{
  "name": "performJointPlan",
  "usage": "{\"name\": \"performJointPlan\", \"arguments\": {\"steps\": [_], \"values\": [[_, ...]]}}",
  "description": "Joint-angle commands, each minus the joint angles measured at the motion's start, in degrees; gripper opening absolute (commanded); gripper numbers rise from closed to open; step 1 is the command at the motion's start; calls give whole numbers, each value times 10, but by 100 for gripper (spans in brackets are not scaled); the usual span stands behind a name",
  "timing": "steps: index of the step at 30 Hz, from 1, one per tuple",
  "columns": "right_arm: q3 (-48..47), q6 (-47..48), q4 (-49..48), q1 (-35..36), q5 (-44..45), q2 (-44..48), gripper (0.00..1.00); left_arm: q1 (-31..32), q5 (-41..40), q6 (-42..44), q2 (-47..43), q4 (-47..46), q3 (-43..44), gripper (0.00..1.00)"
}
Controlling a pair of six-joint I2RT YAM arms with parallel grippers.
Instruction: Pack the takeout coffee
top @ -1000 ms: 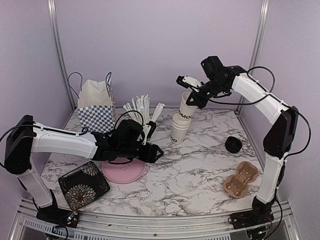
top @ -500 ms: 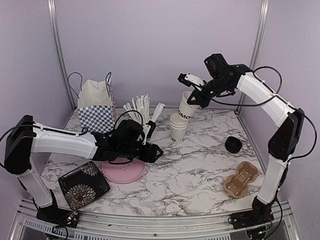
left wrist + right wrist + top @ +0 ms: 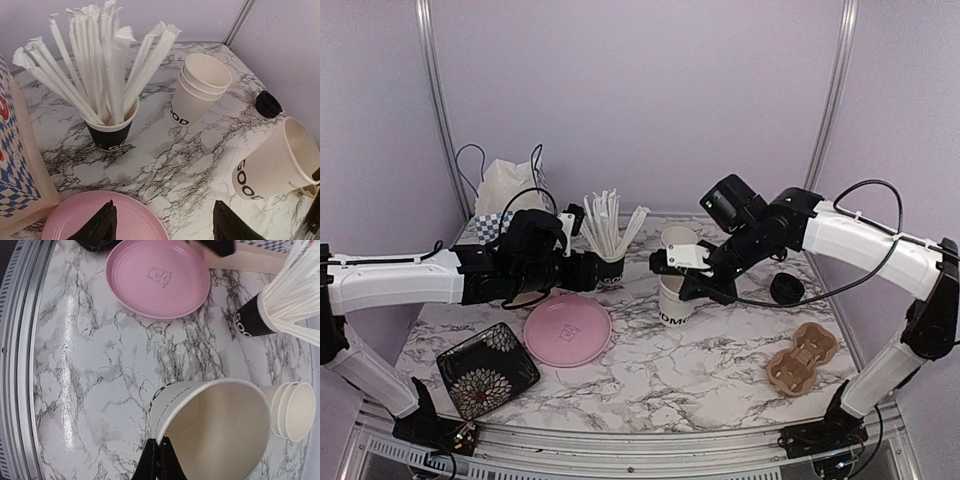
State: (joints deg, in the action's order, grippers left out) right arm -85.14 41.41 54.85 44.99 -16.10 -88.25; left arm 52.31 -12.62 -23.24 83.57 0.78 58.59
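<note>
Right jaws: shut tight on the rim of the held cup (image 3: 215, 435), pinching its wall.
Held cup: tilted and lidless, over the middle of the surface (image 3: 720, 370); "GOOD" reads; cannot tell whether its base touches down.
Stacked cups (image 3: 200, 87): far middle, half hidden from above by the right arm.
Black lid (image 3: 786, 289): alone by the right edge.
Left jaws: wide, holding nothing, over the pink plate (image 3: 567, 329); the wrist view shows the tips.
Checked bag (image 3: 500, 200): far left corner, mostly behind the left arm.
</note>
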Motion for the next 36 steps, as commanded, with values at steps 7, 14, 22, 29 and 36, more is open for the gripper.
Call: {"name": "performJointPlan", "arguments": {"steps": [7,14,22,29,36], "values": [[124,66,-137,126,71,18,0,-49,-12,-16,-16,32,-23,67],[138,62,-178,153,69,-11,0,-50,-2,-22,-13,19,-27,67],[140,58,-174,157,41,-31,0,-50,-1,-21,-10,12,-34,67],[139,57,-171,158,29,-44,2,-50,11,-15,2,7,-32,67],[129,62,-151,158,17,-56,11,-50,24,6,6,13,-17,67]]}}
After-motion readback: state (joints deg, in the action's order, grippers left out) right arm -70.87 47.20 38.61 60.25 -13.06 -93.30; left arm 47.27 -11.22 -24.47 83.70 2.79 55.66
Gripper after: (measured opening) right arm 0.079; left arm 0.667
